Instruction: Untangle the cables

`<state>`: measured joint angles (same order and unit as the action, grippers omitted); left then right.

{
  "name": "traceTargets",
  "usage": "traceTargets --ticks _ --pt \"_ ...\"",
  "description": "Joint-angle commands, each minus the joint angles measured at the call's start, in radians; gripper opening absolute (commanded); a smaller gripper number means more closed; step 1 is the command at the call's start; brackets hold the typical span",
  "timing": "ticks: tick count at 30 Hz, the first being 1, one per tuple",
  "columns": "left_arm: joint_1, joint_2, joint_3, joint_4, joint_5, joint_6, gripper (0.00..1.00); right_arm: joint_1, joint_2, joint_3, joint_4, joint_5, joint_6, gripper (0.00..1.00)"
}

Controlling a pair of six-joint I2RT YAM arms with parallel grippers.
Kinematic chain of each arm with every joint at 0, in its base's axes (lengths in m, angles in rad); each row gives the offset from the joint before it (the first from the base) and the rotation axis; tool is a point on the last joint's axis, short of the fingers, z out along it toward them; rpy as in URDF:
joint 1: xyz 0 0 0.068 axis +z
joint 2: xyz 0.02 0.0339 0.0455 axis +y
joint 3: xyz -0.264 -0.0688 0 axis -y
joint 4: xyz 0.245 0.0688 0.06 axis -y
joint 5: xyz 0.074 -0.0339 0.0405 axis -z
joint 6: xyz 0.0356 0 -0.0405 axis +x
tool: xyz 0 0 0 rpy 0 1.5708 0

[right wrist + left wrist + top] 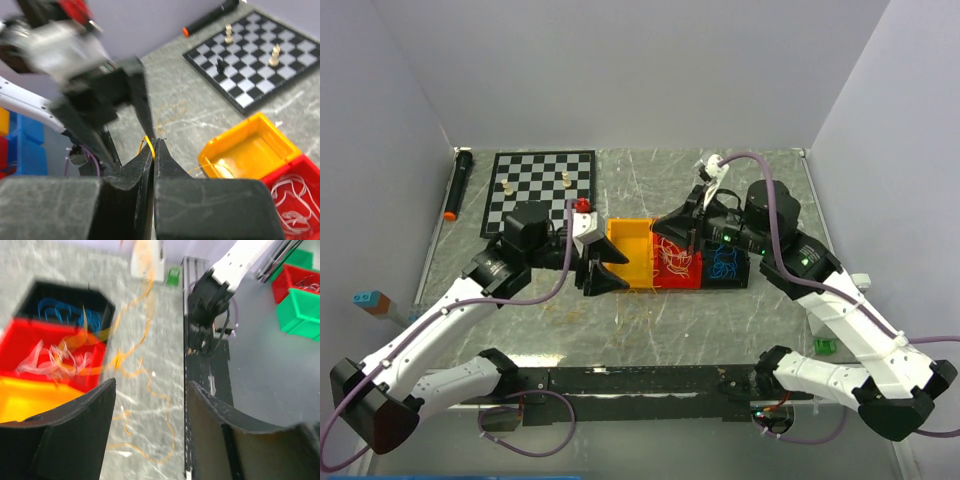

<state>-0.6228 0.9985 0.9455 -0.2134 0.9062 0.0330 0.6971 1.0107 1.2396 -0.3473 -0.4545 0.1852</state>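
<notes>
A thin yellow cable [148, 142] is pinched at the tips of my right gripper [154, 145], which is shut on it. The rest of this cable [150, 405] lies in loose curls on the table between the fingers of my left gripper [152, 385], and a blurred strand rises from them. My left gripper is open and holds nothing. In the top view it [617, 270] sits beside the yellow bin [630, 240], with my right gripper [672, 240] over the bins. White cables [50, 360] lie in the red bin [30, 335]. Blue cables [70, 312] lie in the black bin [30, 295].
A chessboard [540, 190] with a few pieces lies at the back left, with a black marker [458, 185] beside it. The three bins stand in a row mid-table. A black rail [640, 380] runs along the near edge between the arm bases.
</notes>
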Motion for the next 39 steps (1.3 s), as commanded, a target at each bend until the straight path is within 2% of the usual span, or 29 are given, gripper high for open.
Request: traceTargets --ticks 1,11,15,18,19,21,22,23,24,30,33,39 --pt "-0.014 0.003 -0.045 0.06 -0.035 -0.025 0.64 0.005 -0.041 0.05 0.096 -0.047 0.016 0.0" --pt "-0.109 0.014 -0.189 0.133 0.016 0.038 0.67 0.005 -0.054 0.199 0.177 -0.009 0.017 0.0" --pt "-0.141 0.041 -0.223 0.294 0.042 -0.025 0.71 0.005 -0.032 0.262 0.208 -0.032 0.036 0.0" --pt "-0.155 0.066 -0.243 0.466 0.074 -0.172 0.73 0.007 -0.015 0.284 0.226 -0.049 0.051 0.0" --pt "-0.166 0.074 -0.251 0.506 0.086 -0.194 0.7 0.005 -0.011 0.285 0.234 -0.05 0.054 0.0" --pt "-0.184 0.086 -0.258 0.549 0.082 -0.193 0.51 0.005 -0.003 0.29 0.243 -0.052 0.059 0.0" --pt "-0.186 0.091 -0.261 0.56 0.071 -0.182 0.26 0.005 -0.003 0.297 0.246 -0.05 0.054 0.0" --pt "-0.189 0.088 -0.261 0.553 0.057 -0.168 0.09 0.005 -0.003 0.31 0.237 -0.046 0.05 0.0" --pt "-0.186 0.083 -0.255 0.53 0.034 -0.144 0.01 0.005 -0.003 0.323 0.229 -0.039 0.039 0.0" --pt "-0.077 0.032 -0.093 0.353 -0.113 0.002 0.01 0.004 0.0 0.419 0.133 0.008 -0.047 0.0" --pt "-0.026 0.037 0.021 0.298 -0.203 0.068 0.01 0.004 0.0 0.399 0.116 0.03 -0.069 0.0" --pt "-0.008 0.083 0.125 0.266 -0.23 0.134 0.01 0.004 0.025 0.314 0.131 0.08 -0.081 0.0"
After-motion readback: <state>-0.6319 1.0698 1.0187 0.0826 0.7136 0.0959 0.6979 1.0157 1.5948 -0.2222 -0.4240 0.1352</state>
